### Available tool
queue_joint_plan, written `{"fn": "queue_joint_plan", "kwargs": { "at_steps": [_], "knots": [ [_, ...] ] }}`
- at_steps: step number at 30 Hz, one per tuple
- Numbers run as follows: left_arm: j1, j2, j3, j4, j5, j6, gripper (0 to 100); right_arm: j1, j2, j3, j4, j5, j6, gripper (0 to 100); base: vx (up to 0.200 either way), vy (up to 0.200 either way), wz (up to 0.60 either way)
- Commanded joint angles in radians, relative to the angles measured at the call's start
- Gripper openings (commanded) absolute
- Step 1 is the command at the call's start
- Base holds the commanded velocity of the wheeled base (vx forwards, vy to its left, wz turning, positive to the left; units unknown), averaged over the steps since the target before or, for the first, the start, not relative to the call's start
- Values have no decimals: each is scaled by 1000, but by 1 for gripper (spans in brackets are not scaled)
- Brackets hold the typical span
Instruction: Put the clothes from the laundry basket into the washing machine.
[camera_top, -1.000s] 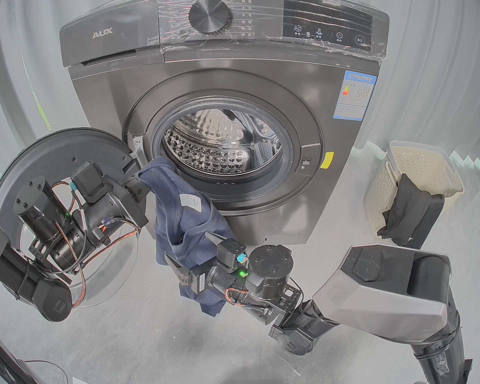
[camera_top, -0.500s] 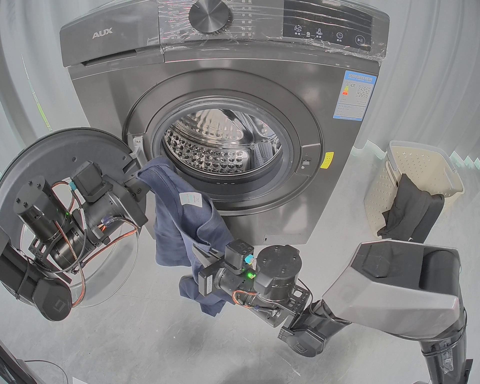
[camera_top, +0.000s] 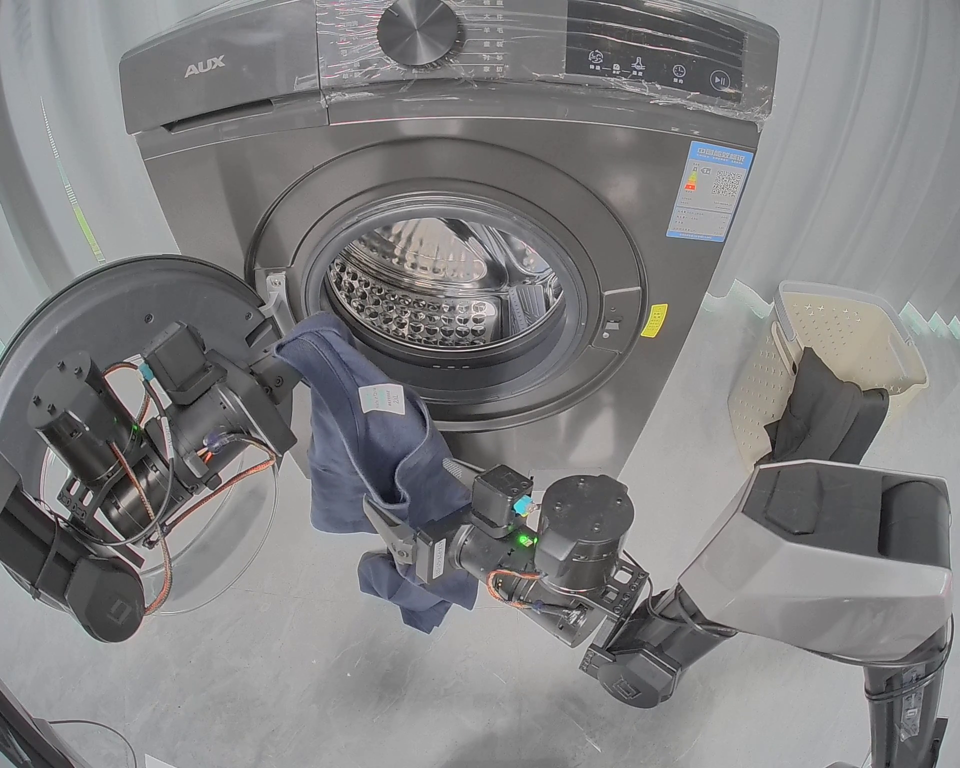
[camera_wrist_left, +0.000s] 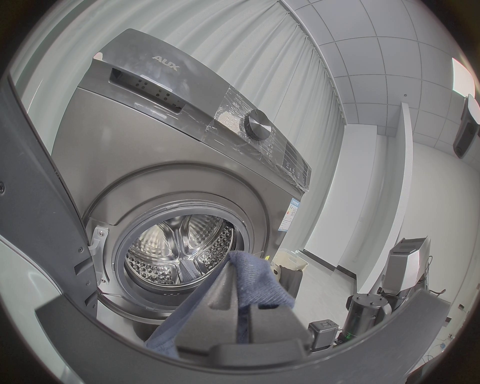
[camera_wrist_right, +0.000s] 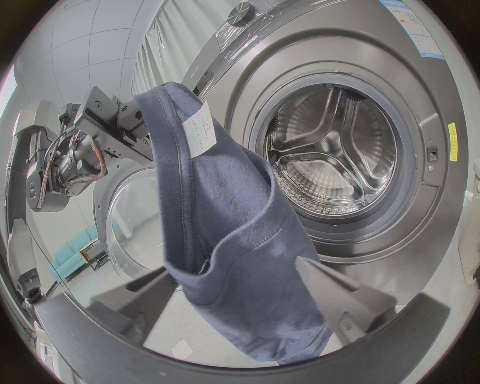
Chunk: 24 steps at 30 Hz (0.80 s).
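The left gripper (camera_top: 277, 370) is clamping the top edge of a navy-blue fabric garment (camera_top: 365, 445), which is hanging before the lower-left rim of the open drum (camera_top: 440, 280) of the grey steel front-loading washing machine (camera_top: 620, 180). The right gripper (camera_top: 415, 500) is standing with jaws spread around the garment's lower fold. Rightward, a cream perforated plastic laundry basket (camera_top: 850, 325) is holding a black cloth (camera_top: 820, 420) draped over its rim.

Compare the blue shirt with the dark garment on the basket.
The shirt is blue with a white tag; the garment is near black. The shirt hangs from the left gripper before the washer; the garment drapes over the basket's rim. Both are outside the drum.
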Motion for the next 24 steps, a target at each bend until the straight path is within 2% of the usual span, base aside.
{"fn": "queue_joint_plan", "kwargs": {
  "at_steps": [1, 15, 16, 20, 24],
  "knots": [
    [-2, -3, 1, 0, 0, 0, 0, -5, 25, -28, 3, 0, -3, 100, 0, 0, 0],
    [-2, -2, -1, 0, 0, 0, 0, -1, 75, -99, 21, -1, 0, 100, 0, 0, 0],
    [-2, -2, -1, 0, 0, 0, 0, -1, 74, -102, 21, -1, 0, 0, 0, 0, 0],
    [0, 1, -1, 0, 0, 0, 0, -1, 69, -99, 20, -1, 2, 0, 0, 0, 0],
    [7, 6, 1, 0, 0, 0, 0, -7, 5, -49, 18, -1, 2, 0, 0, 0, 0]
  ]
}}
